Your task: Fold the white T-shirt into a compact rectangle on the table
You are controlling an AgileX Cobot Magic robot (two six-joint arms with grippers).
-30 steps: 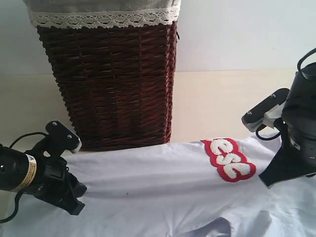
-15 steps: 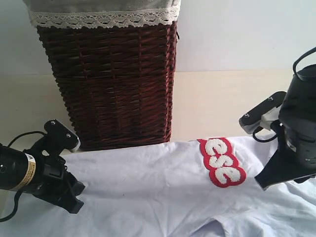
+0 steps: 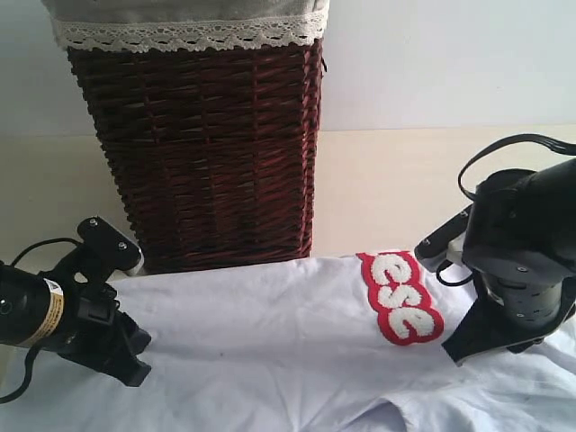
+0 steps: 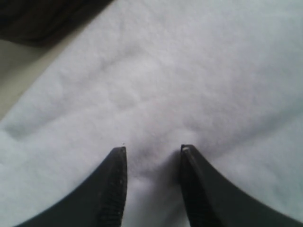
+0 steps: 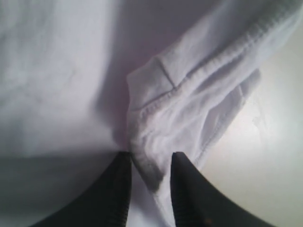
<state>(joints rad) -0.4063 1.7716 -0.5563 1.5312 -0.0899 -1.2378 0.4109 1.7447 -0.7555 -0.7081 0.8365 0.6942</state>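
The white T-shirt lies spread across the near part of the table, its red-outlined white lettering facing up at the right. My left gripper sits low at the shirt's left edge; in the left wrist view its fingers stand a little apart with white cloth bunched between them. My right gripper is down on the shirt just right of the lettering. In the right wrist view a hemmed, crumpled fold runs between its fingers. The orange neck tag is hidden.
A tall dark wicker basket with a cream lace-trimmed liner stands just behind the shirt's left half, close to my left arm. A pale wall rises behind the table. Bare table shows beside the fold in the right wrist view.
My right arm has swung leftward and lower, dragging the shirt's right side with it; the lettering has shifted left. The left gripper has stayed almost still.
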